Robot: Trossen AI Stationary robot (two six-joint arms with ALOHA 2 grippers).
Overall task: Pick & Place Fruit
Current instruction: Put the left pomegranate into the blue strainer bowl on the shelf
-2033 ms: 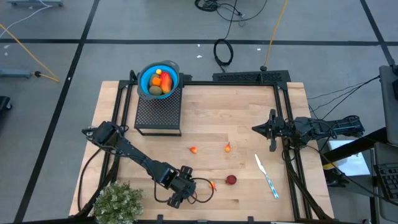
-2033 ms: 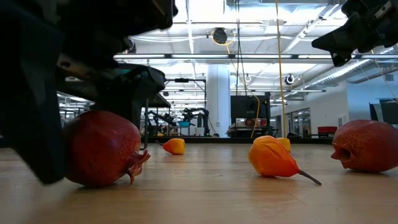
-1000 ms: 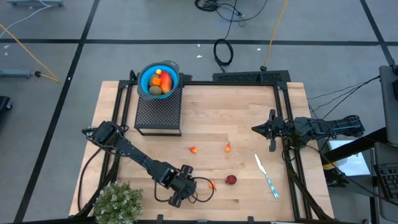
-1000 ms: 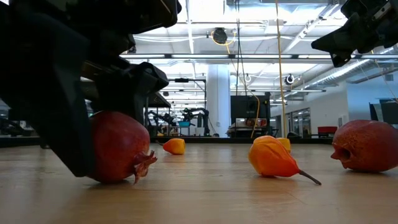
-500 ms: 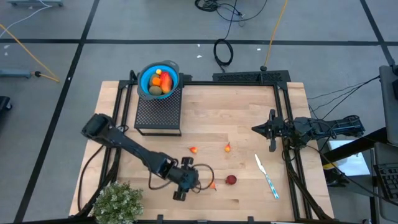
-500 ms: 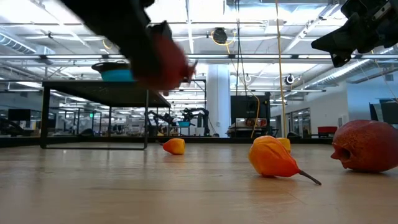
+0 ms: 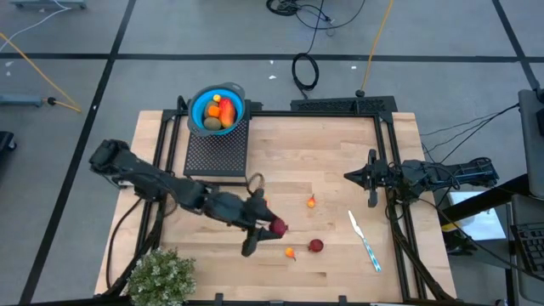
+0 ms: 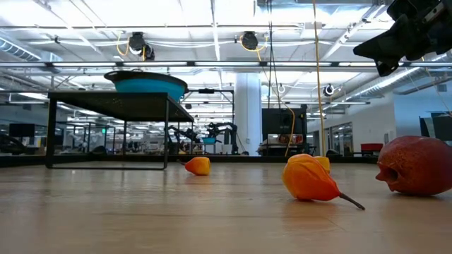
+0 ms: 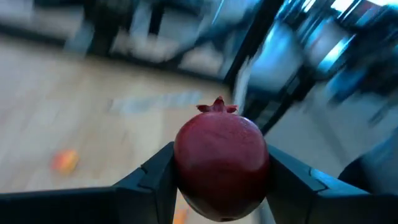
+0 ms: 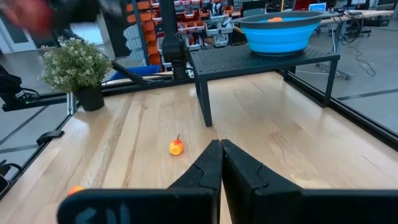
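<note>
Left gripper (image 7: 270,228) pinches a red ball (image 9: 221,165), lifted mid-frame. Bowl (image 7: 197,109), upper left, holds some fruit. Another red ball (image 7: 316,246) and orange bits (image 7: 291,253) remain; right gripper (image 7: 361,177), pressed together, waits.

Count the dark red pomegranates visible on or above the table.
2. One pomegranate is held between the left gripper's fingers above the table's middle; the other pomegranate lies on the wooden table, near the white and blue knife.
</note>
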